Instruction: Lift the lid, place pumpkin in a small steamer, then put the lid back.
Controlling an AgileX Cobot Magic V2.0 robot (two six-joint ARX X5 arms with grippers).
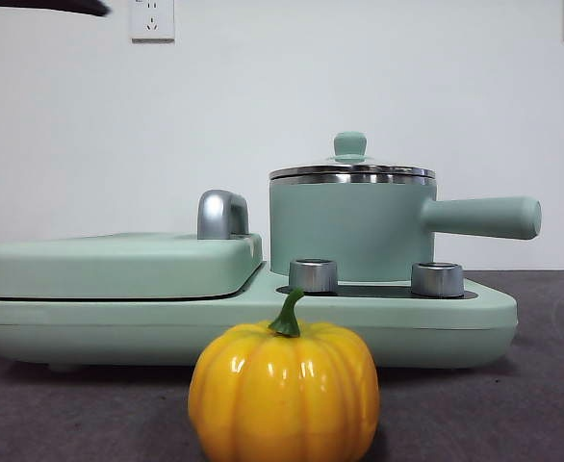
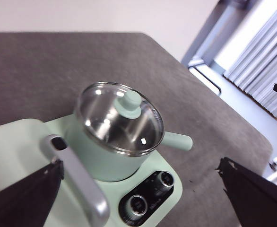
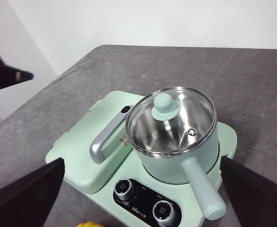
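Glass lid (image 3: 170, 120) seated on small steamer (image 3: 178, 163), pumpkin (image 1: 284, 391) on table, both end effectors open.

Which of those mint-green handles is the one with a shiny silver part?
The arched handle on the flat cover is silver; the small steamer has a straight, all-green side handle.

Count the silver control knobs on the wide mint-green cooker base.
2. Both sit on the dark panel at the front of the wide mint-green cooker base, below the mint-green pot: one silver knob nearer the flat cover, the other silver knob under the pot's handle. None appears hidden.
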